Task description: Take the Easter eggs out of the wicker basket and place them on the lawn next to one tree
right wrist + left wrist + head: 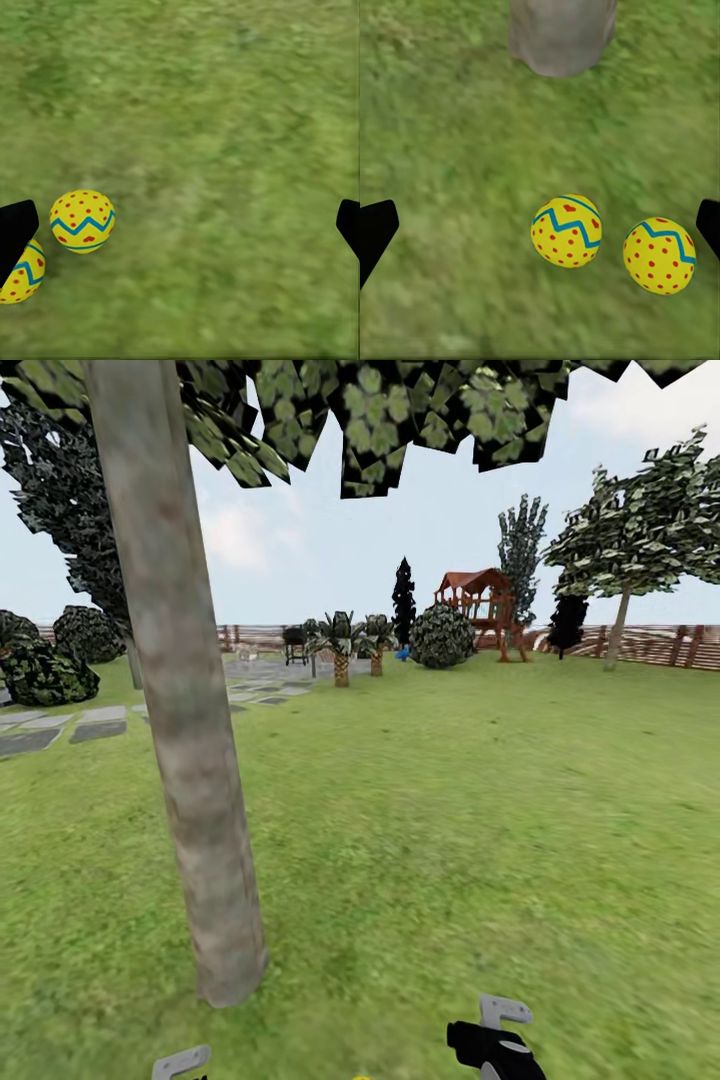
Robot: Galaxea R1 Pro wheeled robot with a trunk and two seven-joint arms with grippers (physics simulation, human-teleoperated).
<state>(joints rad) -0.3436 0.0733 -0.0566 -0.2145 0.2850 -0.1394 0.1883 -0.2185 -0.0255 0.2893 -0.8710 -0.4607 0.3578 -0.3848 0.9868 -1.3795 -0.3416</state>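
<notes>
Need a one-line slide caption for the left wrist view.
Two Easter eggs lie apart on the lawn near the tree trunk base, between the open left gripper fingers.

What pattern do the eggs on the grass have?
Yellow eggs with red dots and a blue zigzag band; clearest in the left wrist view.

No text, label, brand, number or sign can be read anywhere.

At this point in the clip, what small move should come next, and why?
Probably turn away from the eggs. Three eggs lie on the lawn near the tree; both grippers, left and right, look open and empty.
</notes>
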